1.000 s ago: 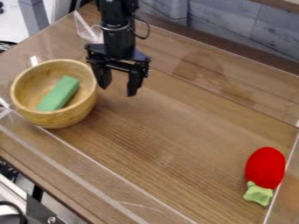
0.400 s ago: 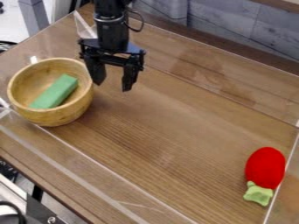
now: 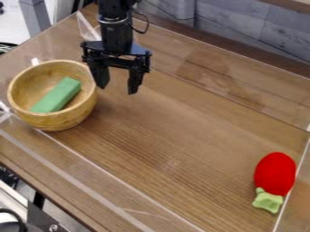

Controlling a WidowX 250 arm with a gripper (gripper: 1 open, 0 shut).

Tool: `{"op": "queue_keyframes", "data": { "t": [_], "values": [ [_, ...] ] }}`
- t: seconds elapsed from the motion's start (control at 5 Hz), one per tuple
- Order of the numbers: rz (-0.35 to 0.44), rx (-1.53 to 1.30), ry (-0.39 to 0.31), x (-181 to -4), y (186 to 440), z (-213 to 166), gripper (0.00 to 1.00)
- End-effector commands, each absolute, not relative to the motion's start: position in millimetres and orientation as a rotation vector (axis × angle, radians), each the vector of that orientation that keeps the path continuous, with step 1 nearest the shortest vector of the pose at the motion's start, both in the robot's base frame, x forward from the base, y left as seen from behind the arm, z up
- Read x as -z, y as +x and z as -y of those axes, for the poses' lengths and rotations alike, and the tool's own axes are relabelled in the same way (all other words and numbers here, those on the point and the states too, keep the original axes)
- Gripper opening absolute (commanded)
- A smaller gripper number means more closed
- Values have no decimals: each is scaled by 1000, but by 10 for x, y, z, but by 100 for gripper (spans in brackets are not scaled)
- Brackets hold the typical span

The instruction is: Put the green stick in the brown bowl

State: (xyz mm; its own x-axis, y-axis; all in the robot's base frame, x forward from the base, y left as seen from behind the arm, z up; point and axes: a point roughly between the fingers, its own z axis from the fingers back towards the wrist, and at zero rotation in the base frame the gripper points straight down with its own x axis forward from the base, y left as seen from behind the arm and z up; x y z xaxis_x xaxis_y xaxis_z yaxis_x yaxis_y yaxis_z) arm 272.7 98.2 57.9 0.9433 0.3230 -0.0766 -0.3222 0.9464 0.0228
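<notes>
The arm's gripper [image 3: 116,80] now stands slightly farther left and higher in the view than in the earliest picture, its fingers beside the upper right rim of the brown bowl. The brown bowl [image 3: 85,110] now sits a little more to the left, and the green stick [image 3: 57,95] inside it is slightly shifted left too.

The arm [image 3: 116,20] is black, slim and jointed, its edges uneven with small parts. A thin dark cable [image 3: 144,18] loops at its two o'clock side. The gripper [image 3: 118,84] is black too, wider than the arm, with a dark, angular finger at eight o'clock and another at four. Markings are too small to read.
</notes>
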Motion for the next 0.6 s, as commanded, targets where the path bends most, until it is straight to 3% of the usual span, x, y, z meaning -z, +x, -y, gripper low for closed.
{"op": "queue_keyframes", "data": {
  "t": [0.0,0.2,0.4],
  "values": [
    [-70,-395,25,-651,2686,-1098,100],
    [-80,-419,23,-661,2668,-1064,0],
    [-84,-394,20,-717,2713,-1130,0]
  ]
}}
